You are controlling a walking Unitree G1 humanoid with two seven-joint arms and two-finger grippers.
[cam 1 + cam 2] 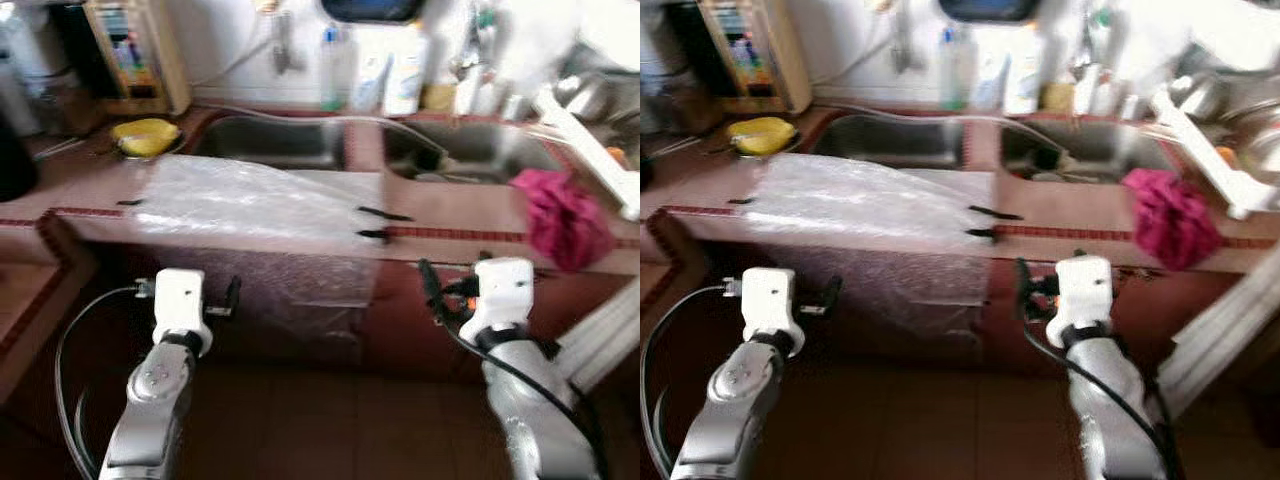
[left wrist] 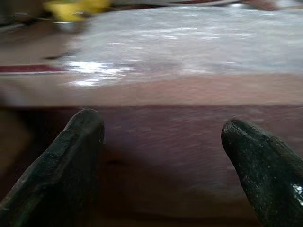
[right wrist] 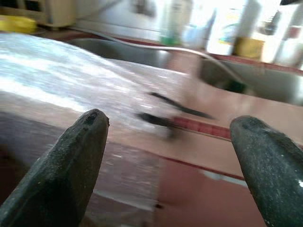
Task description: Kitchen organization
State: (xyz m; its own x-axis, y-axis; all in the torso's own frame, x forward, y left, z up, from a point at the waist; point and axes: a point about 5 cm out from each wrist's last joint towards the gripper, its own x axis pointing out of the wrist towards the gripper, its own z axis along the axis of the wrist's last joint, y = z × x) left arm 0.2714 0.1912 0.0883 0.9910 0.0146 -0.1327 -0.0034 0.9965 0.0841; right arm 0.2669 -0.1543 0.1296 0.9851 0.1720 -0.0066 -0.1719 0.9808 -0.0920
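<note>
A clear plastic sheet [image 1: 255,200] lies across the reddish tiled counter [image 1: 450,215] and hangs down over its front edge. Two dark clips or pegs [image 1: 380,224] sit at the sheet's right border. A crumpled pink cloth [image 1: 562,220] rests on the counter edge at the right. My left gripper [image 2: 161,125] is open, low in front of the counter face below the sheet. My right gripper [image 3: 170,120] is open too, level with the counter edge near the clips. Neither holds anything.
Behind the sheet is a double steel sink [image 1: 275,140] with a hose across it. A yellow bowl [image 1: 146,136] sits at the back left beside a beige box [image 1: 135,55]. Bottles [image 1: 337,70] line the back wall. A white handle [image 1: 585,150] slants at the right.
</note>
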